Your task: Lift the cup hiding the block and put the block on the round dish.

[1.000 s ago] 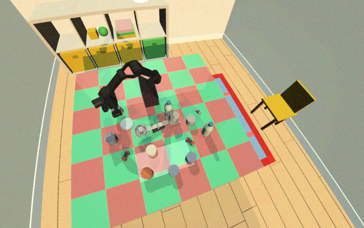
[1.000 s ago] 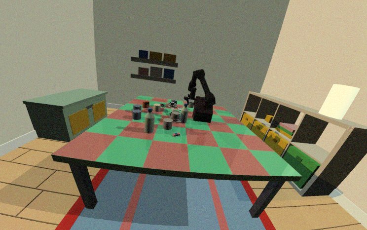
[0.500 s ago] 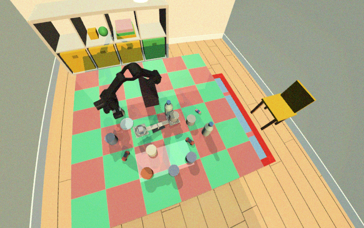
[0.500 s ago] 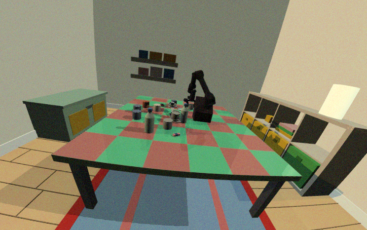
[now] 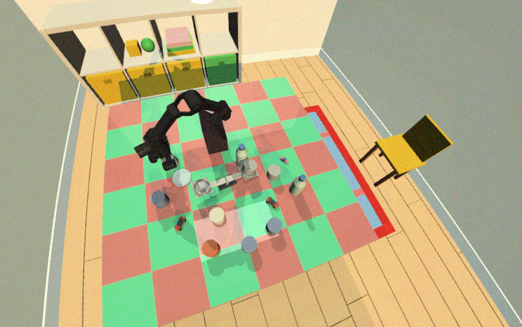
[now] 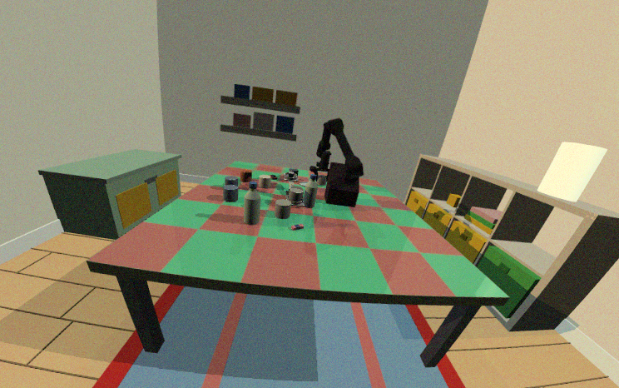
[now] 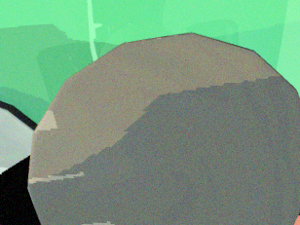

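Note:
My gripper (image 5: 169, 161) (image 6: 321, 175) is shut on a grey-beige cup (image 7: 170, 145) (image 6: 322, 181), low at the table top behind the round dish. The cup fills most of the wrist view. The pale round dish (image 5: 182, 177) is bare; its edge also shows at the left of the wrist view (image 7: 14, 140). The small grey block (image 5: 201, 185) sits uncovered on the left pan of the balance (image 5: 233, 178). The other cup (image 5: 249, 167) (image 6: 295, 195) stands on the right pan. Whether the held cup rests fully on the table is hard to tell.
A bottle (image 5: 241, 154) (image 6: 309, 192) stands right behind the right pan, another bottle (image 5: 297, 185) (image 6: 251, 206) farther right. A blue-grey can (image 5: 159, 198) is near the dish. A beige can (image 5: 273, 172), a cream can (image 5: 217, 215), an orange can (image 5: 210, 248) and toy cars (image 5: 179, 223) (image 5: 271, 202) stand around.

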Controlling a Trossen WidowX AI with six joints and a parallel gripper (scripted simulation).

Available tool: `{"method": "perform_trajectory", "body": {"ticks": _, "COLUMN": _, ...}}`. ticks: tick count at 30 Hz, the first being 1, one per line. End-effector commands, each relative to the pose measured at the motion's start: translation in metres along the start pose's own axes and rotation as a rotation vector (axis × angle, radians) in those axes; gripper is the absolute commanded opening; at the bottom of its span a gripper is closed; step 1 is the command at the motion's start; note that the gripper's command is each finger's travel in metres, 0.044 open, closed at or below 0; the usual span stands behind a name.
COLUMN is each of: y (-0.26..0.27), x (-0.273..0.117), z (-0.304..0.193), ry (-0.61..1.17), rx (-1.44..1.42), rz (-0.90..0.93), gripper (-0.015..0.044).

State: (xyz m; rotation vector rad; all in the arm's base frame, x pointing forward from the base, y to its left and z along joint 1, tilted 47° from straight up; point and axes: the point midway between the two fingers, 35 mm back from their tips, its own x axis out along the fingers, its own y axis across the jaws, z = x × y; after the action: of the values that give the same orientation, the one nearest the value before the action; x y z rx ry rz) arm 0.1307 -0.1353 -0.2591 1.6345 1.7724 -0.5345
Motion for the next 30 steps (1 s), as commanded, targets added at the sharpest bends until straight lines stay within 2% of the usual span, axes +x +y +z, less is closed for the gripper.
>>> {"method": "perform_trajectory", "body": {"ticks": 1, "y": 0.0, "x": 0.0, "z": 0.0, "ry": 0.0, "rx": -0.001, "rz": 0.0, "gripper": 0.0394}}
{"method": "perform_trajectory", "body": {"ticks": 3, "y": 0.0, "x": -0.009, "z": 0.001, "ry": -0.001, "rx": 0.0, "rz": 0.001, "gripper": 0.044}}
{"method": "perform_trajectory", "body": {"ticks": 7, "y": 0.0, "x": -0.052, "z": 0.001, "ry": -0.002, "rx": 0.003, "rz": 0.005, "gripper": 0.044}}
{"method": "perform_trajectory", "body": {"ticks": 11, "y": 0.0, "x": -0.054, "z": 0.0, "ry": -0.002, "rx": 0.004, "rz": 0.005, "gripper": 0.044}}
{"method": "perform_trajectory", "body": {"ticks": 18, "y": 0.018, "x": -0.066, "z": 0.012, "ry": -0.089, "rx": -0.02, "rz": -0.046, "gripper": 0.026}}
{"method": "perform_trajectory", "body": {"ticks": 30, "y": 0.111, "x": -0.091, "z": -0.016, "ry": -0.091, "rx": -0.009, "rz": -0.043, "gripper": 0.026}}
